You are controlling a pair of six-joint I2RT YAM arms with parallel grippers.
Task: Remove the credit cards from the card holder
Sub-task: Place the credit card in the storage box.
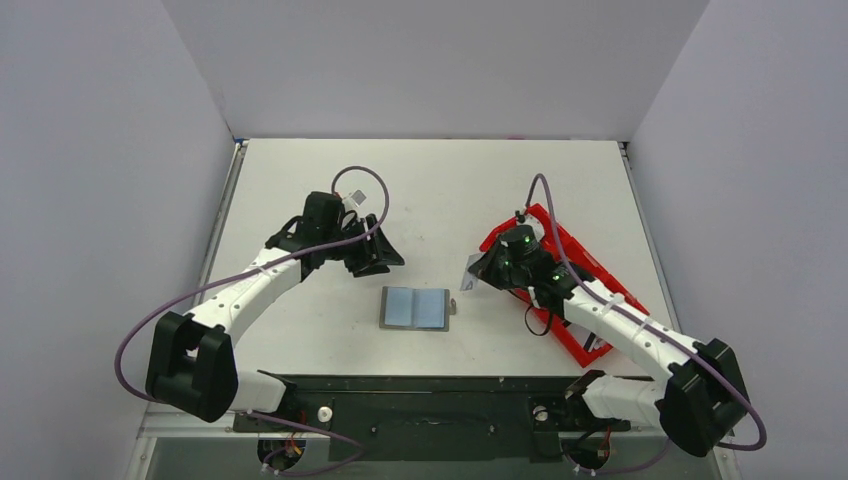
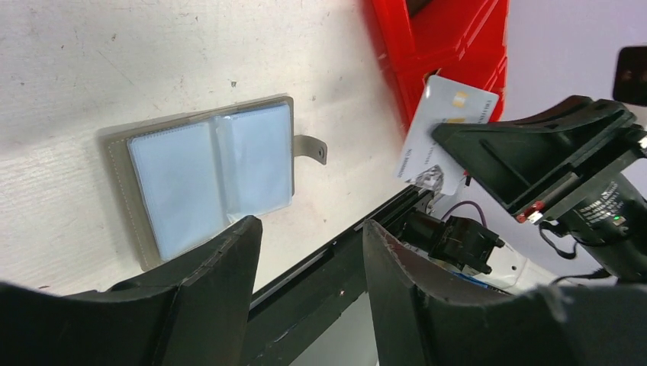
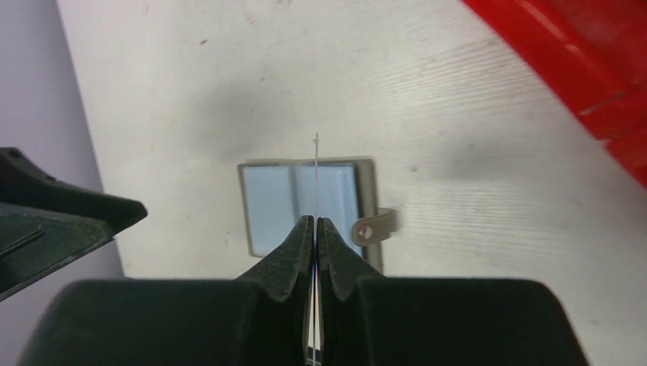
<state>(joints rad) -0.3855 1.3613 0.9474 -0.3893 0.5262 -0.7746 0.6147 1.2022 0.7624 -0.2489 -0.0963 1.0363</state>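
The card holder [image 1: 415, 308] lies open and flat on the white table between the two arms, its blue-grey pockets up and its small tab [image 2: 311, 146] pointing right. My right gripper [image 1: 478, 274] hovers right of the holder, above the table, shut on a pale credit card [image 2: 445, 128] with a gold chip. In the right wrist view this card [image 3: 316, 171] shows edge-on between the closed fingers [image 3: 294, 244], above the card holder [image 3: 267, 202]. My left gripper [image 1: 377, 256] hangs behind and left of the holder, open and empty.
A long red plastic tray [image 1: 590, 290] lies at an angle under the right arm, right of the holder. A black metal rail [image 1: 430, 400] runs along the near table edge between the arm bases. Pale walls enclose the table on three sides.
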